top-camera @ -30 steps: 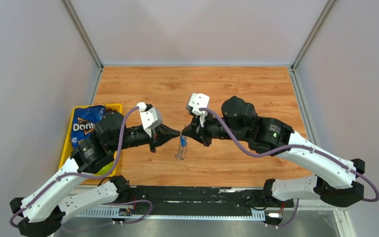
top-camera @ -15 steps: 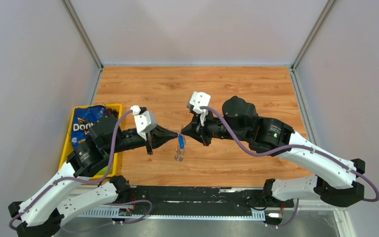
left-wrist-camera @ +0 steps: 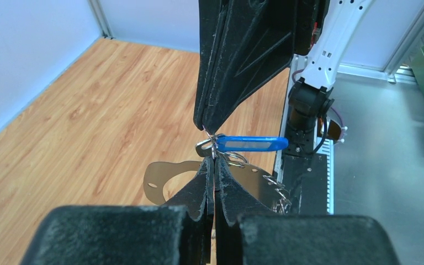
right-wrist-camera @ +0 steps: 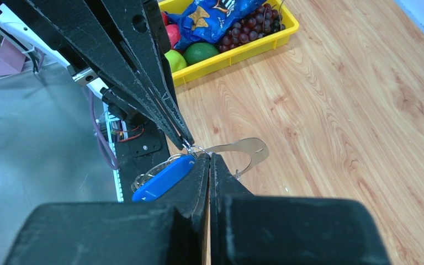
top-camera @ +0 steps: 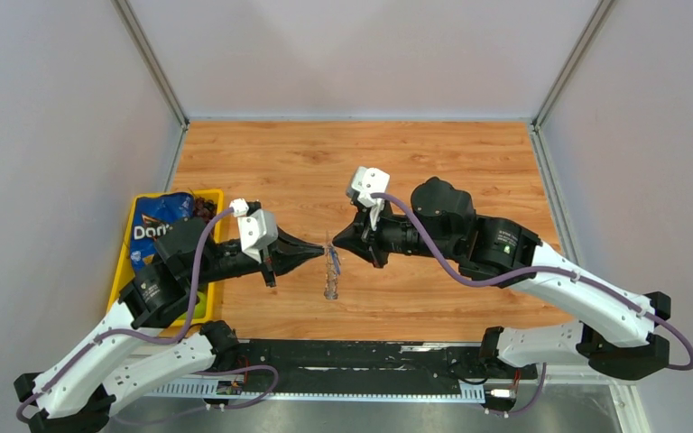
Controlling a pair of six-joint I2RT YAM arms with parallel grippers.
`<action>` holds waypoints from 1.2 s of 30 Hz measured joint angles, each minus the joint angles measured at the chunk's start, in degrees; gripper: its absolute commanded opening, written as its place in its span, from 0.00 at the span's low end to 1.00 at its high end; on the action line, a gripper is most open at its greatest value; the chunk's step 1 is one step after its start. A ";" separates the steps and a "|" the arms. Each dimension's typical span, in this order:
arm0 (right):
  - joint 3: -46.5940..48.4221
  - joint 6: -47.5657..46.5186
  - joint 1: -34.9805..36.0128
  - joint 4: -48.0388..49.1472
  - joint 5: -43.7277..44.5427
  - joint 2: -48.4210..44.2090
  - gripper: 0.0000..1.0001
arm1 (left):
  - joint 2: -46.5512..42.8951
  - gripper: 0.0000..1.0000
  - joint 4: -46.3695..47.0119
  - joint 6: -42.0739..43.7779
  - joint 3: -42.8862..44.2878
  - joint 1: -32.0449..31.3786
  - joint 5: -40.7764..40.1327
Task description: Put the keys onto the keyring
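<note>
Mid-threading above the near middle of the tabletop (top-camera: 469, 162), we clamp the keyring (right-wrist-camera: 248, 148) in our left pincer (left-wrist-camera: 212, 165) and apparently the blue key (left-wrist-camera: 248, 143) in our right pincer (right-wrist-camera: 210, 160), tip to tip; next we must ease the key's loop onto the ring.

Both arms stretch inward from their bases with forearms roughly level, the left claw (top-camera: 322, 253) and the right claw (top-camera: 337, 245) each pinched fully closed, pointing straight at one another and meeting almost tip to tip between them.
</note>
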 measured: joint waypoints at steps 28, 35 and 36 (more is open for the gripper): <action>-4.74 1.36 0.00 1.68 -2.75 -4.50 0.33 | -1.53 0.00 4.85 -1.68 -0.85 -0.02 0.15; -2.27 -1.77 0.00 1.40 -2.99 -5.38 0.36 | -1.57 0.00 5.31 -2.16 -0.85 -0.02 0.22; -1.81 -2.23 0.00 1.42 -3.10 -5.38 0.37 | -1.57 0.00 5.35 -2.32 -0.85 -0.02 0.31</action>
